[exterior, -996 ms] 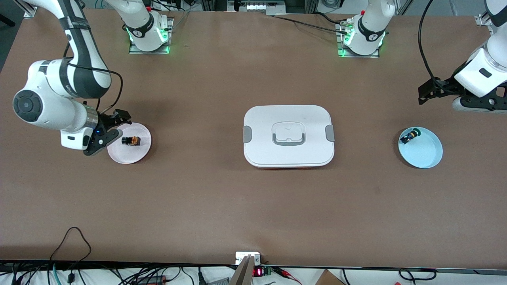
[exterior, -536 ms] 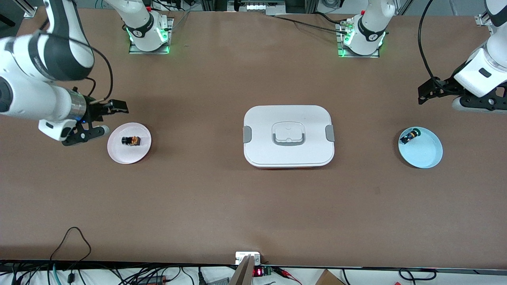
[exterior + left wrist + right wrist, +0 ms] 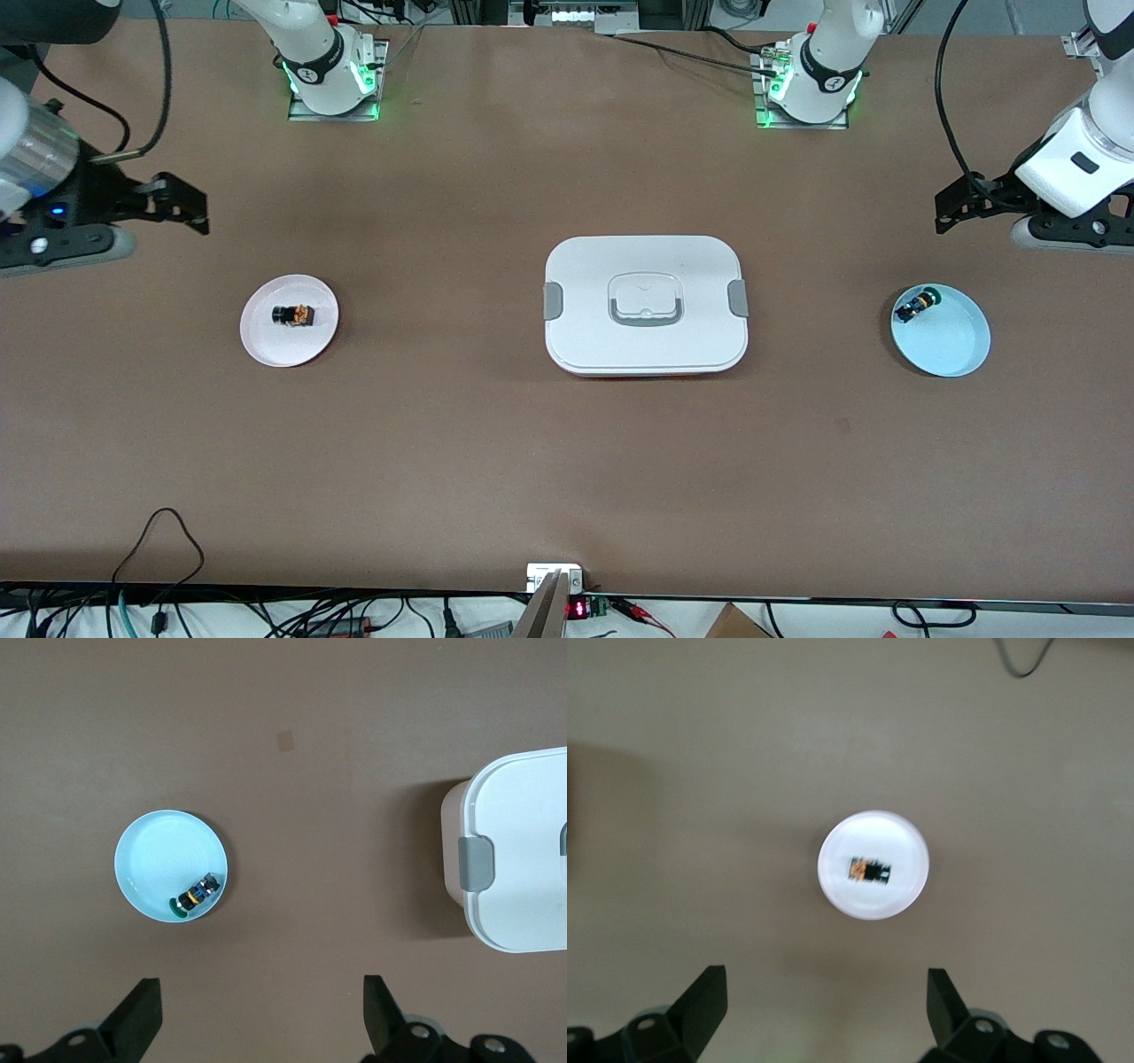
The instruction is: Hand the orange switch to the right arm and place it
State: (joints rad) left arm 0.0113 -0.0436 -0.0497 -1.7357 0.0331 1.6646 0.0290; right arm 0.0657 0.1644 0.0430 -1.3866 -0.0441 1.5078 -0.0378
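two pincers spread wide, gripping nothing. orange switch (image 3: 293, 314) (image 3: 870, 871) lying on its side in pink plate (image 3: 266, 345) (image 3: 837, 890), toward right arm's end of counter (image 3: 461, 443). right pincer (image 3: 190, 214) up over bare counter near that plate. left pincer (image 3: 944, 211) waiting near blue plate (image 3: 952, 350) (image 3: 146, 868) with green-capped switch (image 3: 912, 307) (image 3: 195, 896). white lidded box (image 3: 644, 304) mid-counter.

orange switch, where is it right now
The orange switch lies on the white plate toward the right arm's end of the table, apart from both grippers.
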